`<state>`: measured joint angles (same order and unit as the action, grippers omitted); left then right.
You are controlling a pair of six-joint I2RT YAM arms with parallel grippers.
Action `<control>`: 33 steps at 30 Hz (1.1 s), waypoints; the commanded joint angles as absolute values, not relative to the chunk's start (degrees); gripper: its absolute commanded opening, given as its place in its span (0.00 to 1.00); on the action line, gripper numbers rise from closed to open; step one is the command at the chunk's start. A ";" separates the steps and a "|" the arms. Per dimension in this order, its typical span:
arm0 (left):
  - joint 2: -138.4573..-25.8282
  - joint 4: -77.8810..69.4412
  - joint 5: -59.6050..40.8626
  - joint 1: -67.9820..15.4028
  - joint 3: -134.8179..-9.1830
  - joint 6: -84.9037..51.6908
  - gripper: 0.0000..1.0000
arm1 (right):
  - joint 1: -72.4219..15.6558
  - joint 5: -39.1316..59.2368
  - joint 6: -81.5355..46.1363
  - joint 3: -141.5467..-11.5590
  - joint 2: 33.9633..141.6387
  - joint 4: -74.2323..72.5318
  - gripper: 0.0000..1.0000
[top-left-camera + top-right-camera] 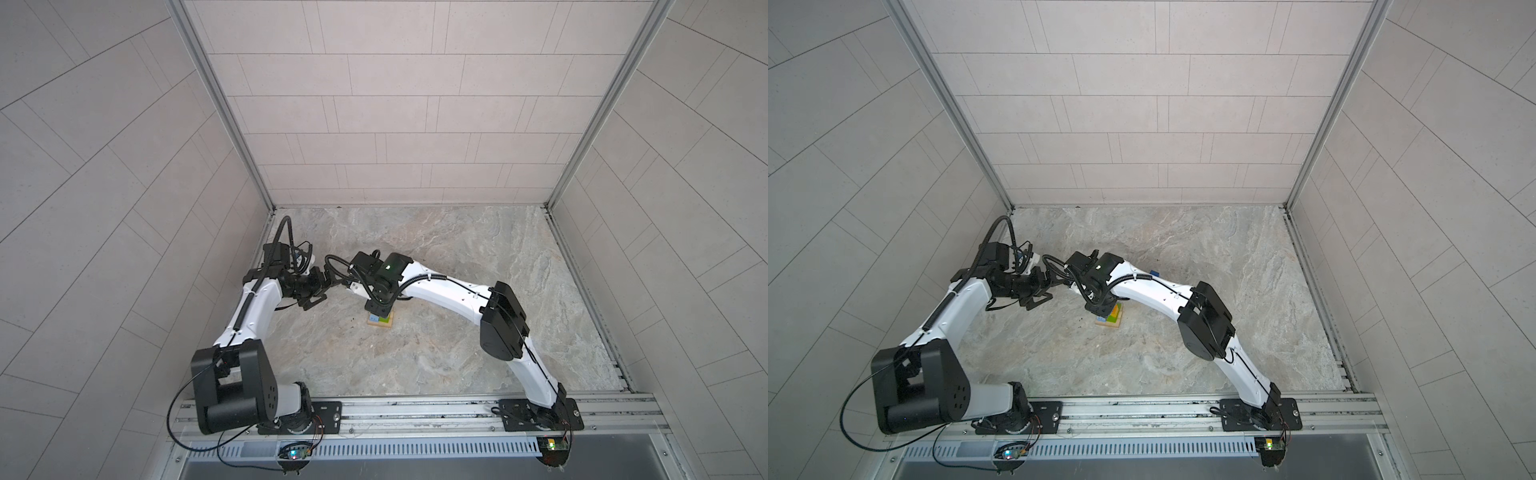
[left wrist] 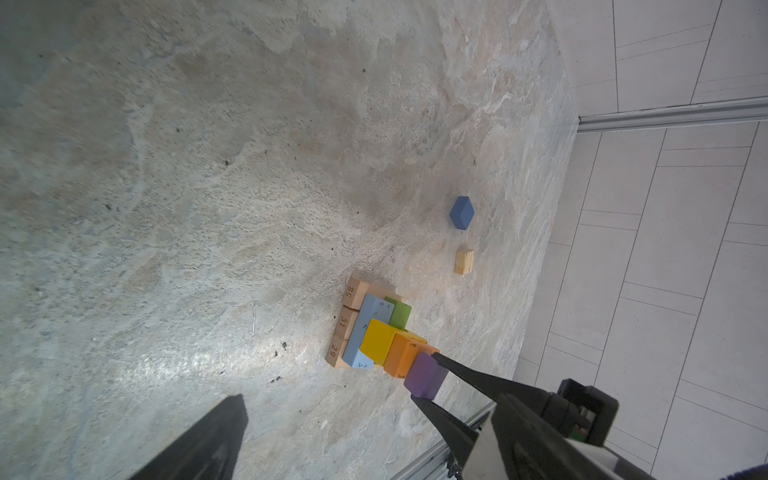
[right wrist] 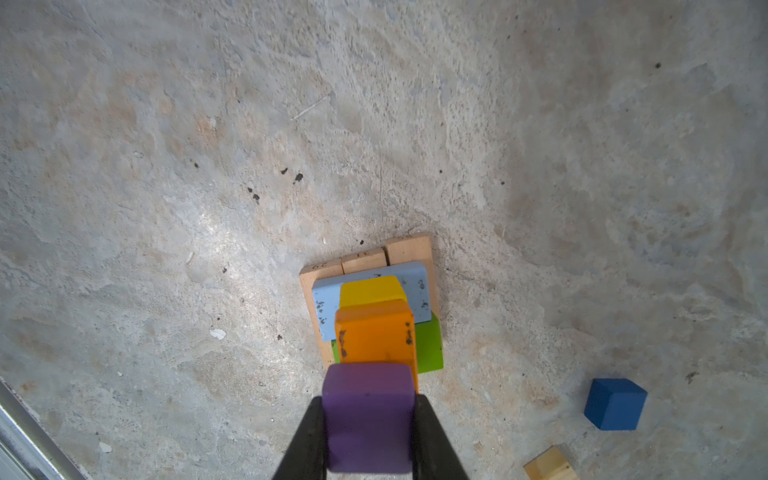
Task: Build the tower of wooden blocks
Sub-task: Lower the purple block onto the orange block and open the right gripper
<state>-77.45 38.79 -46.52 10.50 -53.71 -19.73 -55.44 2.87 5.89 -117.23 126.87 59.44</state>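
Wood block tower (image 3: 376, 316) stands on the marbled table (image 3: 166, 166), just ahead of and below the fingertips of the right gripper (image 3: 369, 399). Its base is three plain tan bars (image 3: 405, 249) lying side by side and touching, with printed numbers on their ends. Across them lie a light-blue bar (image 3: 326, 307) and a green bar (image 3: 430, 345) next to each other, and on top of these a yellow bar (image 3: 372, 291) and an orange bar (image 3: 376, 332). Between the two black fingers (image 3: 307, 436) of the right gripper sits a purple cube (image 3: 369, 415), pinched tightly on two opposite faces, at the near end of the orange bar; whether the cube touches that bar I cannot tell. To one side of these fingers, well apart from the tower, a dark-blue cube (image 3: 615, 403) and a small tan block (image 3: 550, 465) lie on the table, near each other but not touching. The left gripper (image 1: 326, 291) hangs beside the right wrist in both top views, its fingers spread wide with nothing between them.
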 commanded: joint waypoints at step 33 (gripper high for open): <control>-77.80 38.58 -47.37 11.26 -53.10 -19.81 1.00 | -54.58 3.41 7.62 -119.79 128.58 62.56 0.24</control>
